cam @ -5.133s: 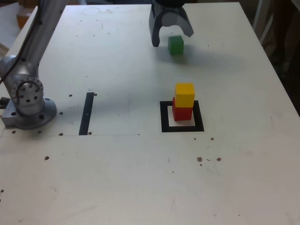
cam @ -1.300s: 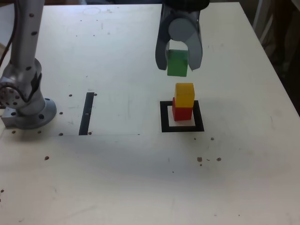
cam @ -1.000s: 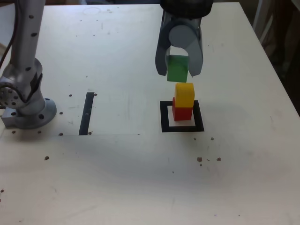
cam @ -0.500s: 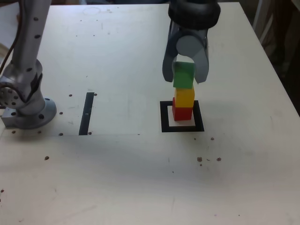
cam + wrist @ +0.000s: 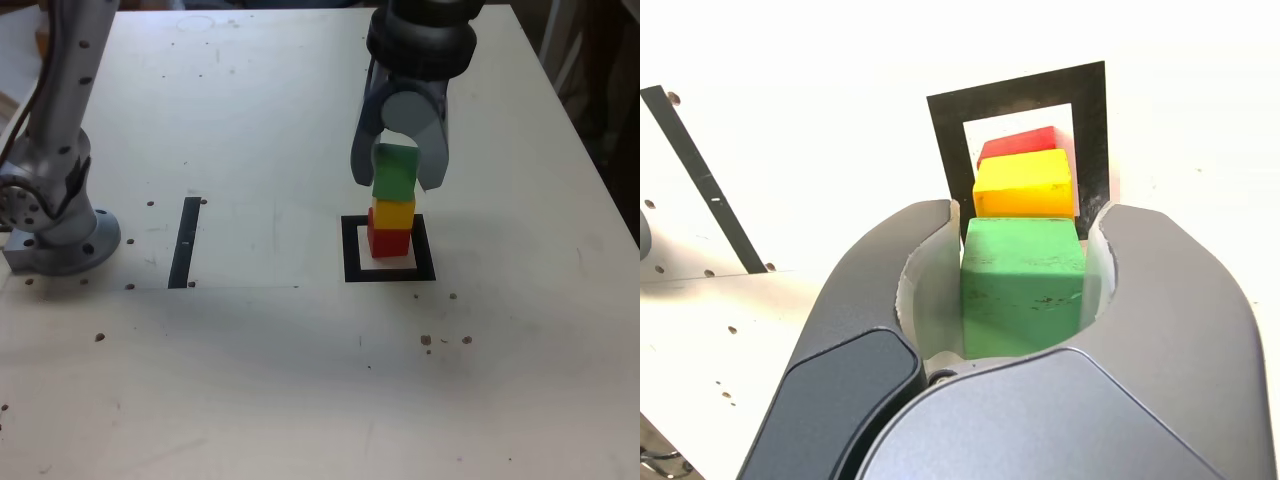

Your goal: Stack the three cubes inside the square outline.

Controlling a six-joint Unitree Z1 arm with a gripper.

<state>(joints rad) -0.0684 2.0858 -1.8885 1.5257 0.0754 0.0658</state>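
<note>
The red cube (image 5: 388, 241) stands in the white centre of the square outline (image 5: 352, 250), with the yellow cube (image 5: 392, 213) on top of it. Just above the yellow one hangs the green cube (image 5: 395, 172), not yet lined up with the stack. My gripper (image 5: 397, 180) comes down from above and is shut on the green cube, one finger at each side. The wrist view shows the green cube (image 5: 1023, 285) between my gripper's (image 5: 1025, 225) fingers, and beyond it the yellow cube (image 5: 1024, 183), the red cube (image 5: 1018, 143) and the outline (image 5: 945, 130).
A narrow black strip (image 5: 185, 242) lies on the white table at the exterior view's left of the outline, also seen as the strip (image 5: 700, 175) in the wrist view. The arm's grey base (image 5: 60, 215) stands at the far left. Small dark specks dot the table.
My gripper carried the green cube up and slightly to the exterior view's right. It hung above the yellow cube a second ago and still hangs above it.
</note>
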